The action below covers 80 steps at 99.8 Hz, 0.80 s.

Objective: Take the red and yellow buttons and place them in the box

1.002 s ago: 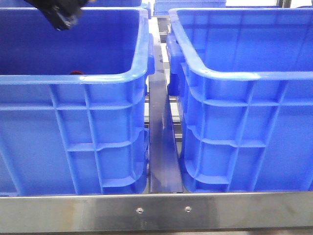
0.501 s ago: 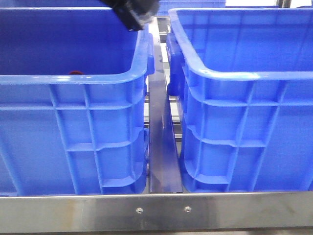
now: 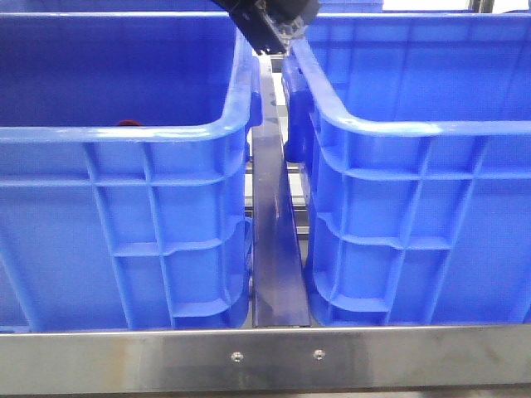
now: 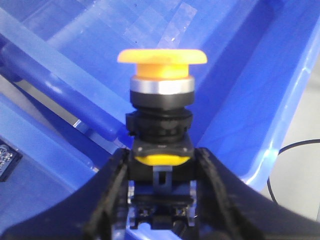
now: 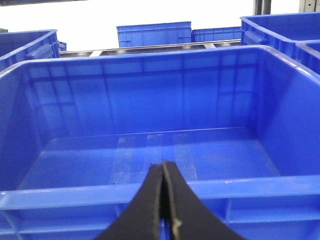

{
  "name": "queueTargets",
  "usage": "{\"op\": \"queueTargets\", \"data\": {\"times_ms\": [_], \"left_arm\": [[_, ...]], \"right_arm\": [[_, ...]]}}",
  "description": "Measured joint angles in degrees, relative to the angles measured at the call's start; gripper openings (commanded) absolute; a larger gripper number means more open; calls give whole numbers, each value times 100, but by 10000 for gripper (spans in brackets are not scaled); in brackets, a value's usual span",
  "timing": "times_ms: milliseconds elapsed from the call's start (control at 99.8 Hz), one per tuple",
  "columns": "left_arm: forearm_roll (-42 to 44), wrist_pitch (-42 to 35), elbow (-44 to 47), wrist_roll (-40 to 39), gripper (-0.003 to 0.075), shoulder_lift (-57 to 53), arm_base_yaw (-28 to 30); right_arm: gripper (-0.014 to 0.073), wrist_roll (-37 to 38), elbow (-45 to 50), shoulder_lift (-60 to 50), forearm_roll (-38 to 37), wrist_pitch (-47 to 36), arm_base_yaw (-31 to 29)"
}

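Observation:
My left gripper (image 4: pixel 161 167) is shut on the black body of the yellow button (image 4: pixel 161 62), whose mushroom cap points away from the fingers. In the front view that gripper (image 3: pixel 274 33) hangs at the top, above the gap between the two big blue crates, at the inner rim of the right-hand box (image 3: pixel 415 128). A sliver of the dark red button (image 3: pixel 127 123) peeks over the front rim of the left crate (image 3: pixel 124 207). My right gripper (image 5: pixel 164 170) is shut on nothing, in front of the near wall of a blue box (image 5: pixel 150 192); it does not show in the front view.
A steel rail (image 3: pixel 278 249) runs between the two crates and a steel bar (image 3: pixel 265 358) crosses in front of them. More blue crates (image 5: pixel 154 34) stand further back. The box floor (image 5: pixel 150 150) before the right gripper bears only tape strips.
My left gripper has travelled right, from above the left crate's middle to the gap between the crates. The red button and both crates have stayed put.

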Motion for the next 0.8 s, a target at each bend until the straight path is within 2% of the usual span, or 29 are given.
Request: {"op": "queueTargets", "data": {"times_ms": [361,591,802], "left_arm": [[0,0,0,0,150,0,0],[0,0,0,0,150,0,0],[0,0,0,0,150,0,0]], "right_arm": [[-102,4,-63,0,0,85,0],[-102,16,-977,58,0,1315,0],[-102,25,-1926,898,0,2178,0]]}}
